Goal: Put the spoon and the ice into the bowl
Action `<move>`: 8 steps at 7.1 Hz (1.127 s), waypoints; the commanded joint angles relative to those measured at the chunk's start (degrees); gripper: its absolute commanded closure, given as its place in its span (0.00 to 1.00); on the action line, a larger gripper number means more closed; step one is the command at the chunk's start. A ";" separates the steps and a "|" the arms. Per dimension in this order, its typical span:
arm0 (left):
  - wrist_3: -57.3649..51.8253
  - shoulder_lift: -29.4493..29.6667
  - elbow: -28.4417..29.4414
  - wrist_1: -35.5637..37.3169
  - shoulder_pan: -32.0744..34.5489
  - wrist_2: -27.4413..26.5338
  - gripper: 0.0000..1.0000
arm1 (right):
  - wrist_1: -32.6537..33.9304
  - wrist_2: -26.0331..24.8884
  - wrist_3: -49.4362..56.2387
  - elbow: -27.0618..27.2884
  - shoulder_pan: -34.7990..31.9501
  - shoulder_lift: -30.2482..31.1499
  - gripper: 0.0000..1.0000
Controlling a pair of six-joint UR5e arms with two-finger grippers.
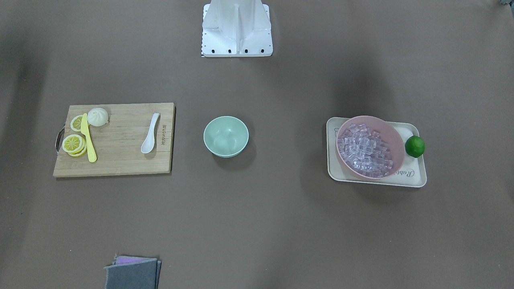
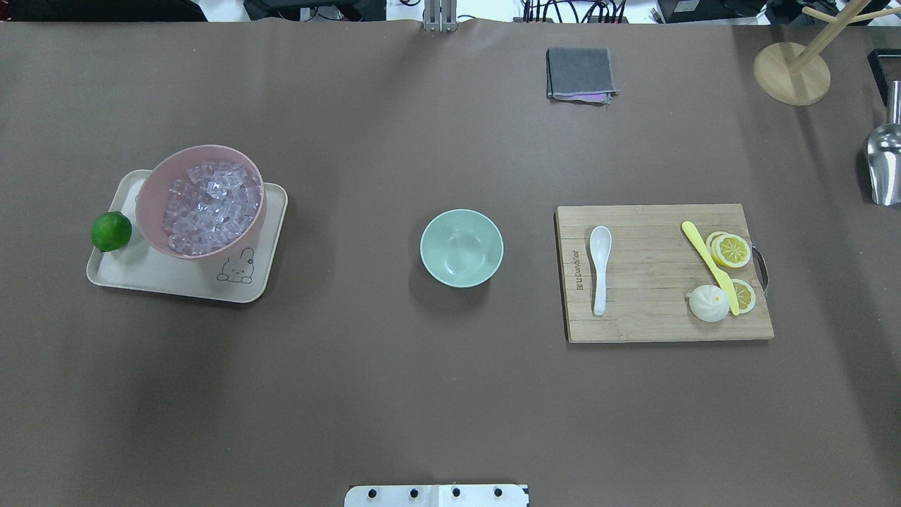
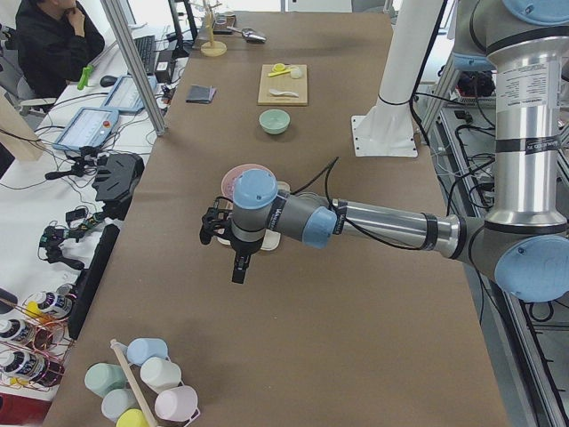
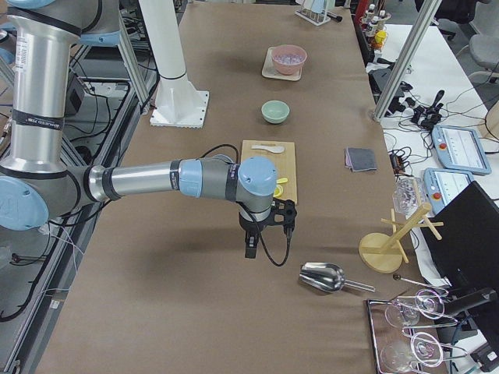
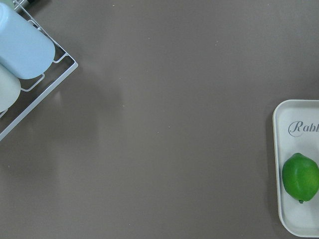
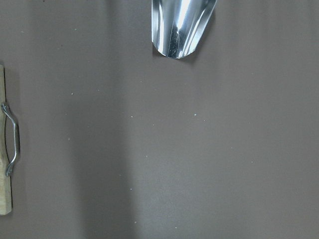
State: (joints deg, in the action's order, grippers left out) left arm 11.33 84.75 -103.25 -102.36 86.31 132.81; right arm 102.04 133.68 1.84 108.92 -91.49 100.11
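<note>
The white spoon (image 2: pixel 600 271) lies on the wooden cutting board (image 2: pixel 647 320), also in the front view (image 1: pixel 149 134). The mint-green bowl (image 2: pixel 462 247) stands empty at the table's middle (image 1: pixel 225 136). The ice (image 2: pixel 208 205) fills the pink bowl (image 2: pixel 151 186) on a cream tray (image 2: pixel 162 282). My left gripper (image 3: pixel 238 271) shows only in the exterior left view, pointing down above the table beyond the tray's outer end. My right gripper (image 4: pixel 250 249) shows only in the exterior right view, pointing down between the board and a metal scoop. I cannot tell whether either is open or shut.
A yellow knife (image 2: pixel 709 266), lemon slices (image 2: pixel 732 250) and a white bun (image 2: pixel 708 303) lie on the board. A lime (image 2: pixel 111 231) sits on the tray. A metal scoop (image 2: pixel 885 163), a folded grey cloth (image 2: pixel 580 73), a wooden stand (image 2: pixel 791 73) and a wire rack of cups (image 5: pixel 22 55) lie around.
</note>
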 commanded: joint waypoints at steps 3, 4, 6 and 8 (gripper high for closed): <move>-0.08 0.85 0.07 -0.12 -0.09 0.00 0.02 | 0.00 -0.35 -0.08 0.06 0.00 0.00 0.00; 0.00 1.20 0.07 -0.03 -0.09 0.00 0.02 | 0.00 -0.44 -0.08 0.06 0.00 0.00 0.00; 0.00 1.47 -0.19 0.14 -0.18 0.08 0.02 | 0.00 -0.53 -0.08 0.06 0.00 -0.53 0.00; 0.00 6.72 -0.46 0.14 -1.14 2.87 0.02 | -0.09 0.09 -1.82 0.50 0.00 -2.63 0.00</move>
State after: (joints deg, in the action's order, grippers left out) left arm 11.34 88.80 -103.63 -102.24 85.80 133.57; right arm 101.99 133.45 1.25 109.18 -91.50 98.84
